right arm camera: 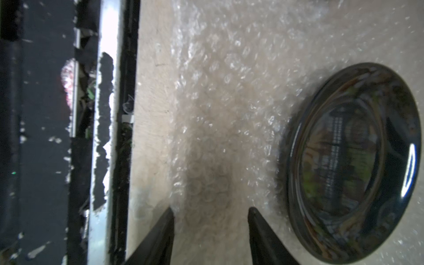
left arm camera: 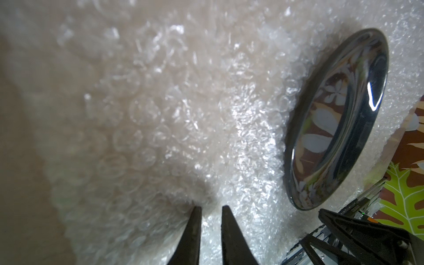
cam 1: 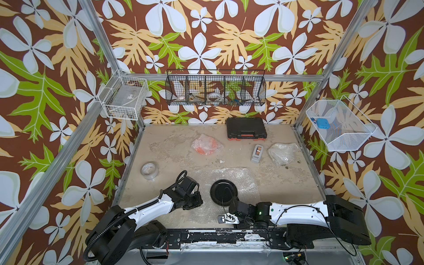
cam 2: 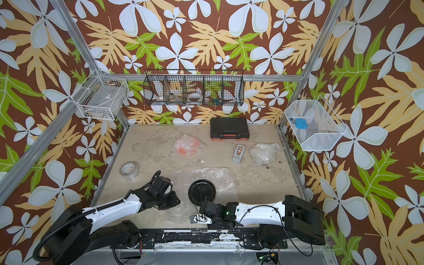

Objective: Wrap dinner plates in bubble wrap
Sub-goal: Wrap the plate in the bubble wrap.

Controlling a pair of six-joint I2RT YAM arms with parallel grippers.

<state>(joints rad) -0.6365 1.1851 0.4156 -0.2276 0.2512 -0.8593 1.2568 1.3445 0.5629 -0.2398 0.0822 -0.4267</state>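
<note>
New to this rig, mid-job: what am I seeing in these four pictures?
Two white robot arms with pincer grippers work a beige tabletop. Two pictures look down from overhead; two come from wrist cameras. A glossy round black plate lies on a flat clear bubble wrap sheet. Farther back: an orange plate bundled in wrap, a whitish tape roll, a grey tape dispenser, a black case. The left gripper sits nearly closed at the sheet; whether it pinches is unclear. The right gripper is open, empty.

Bubble wrap (left arm camera: 183, 114) fills most of the view, and a glossy black plate (left arm camera: 337, 119) lies on it. The left gripper (left arm camera: 211, 207) has its two tips narrowly apart, right at the wrap's surface.
</note>
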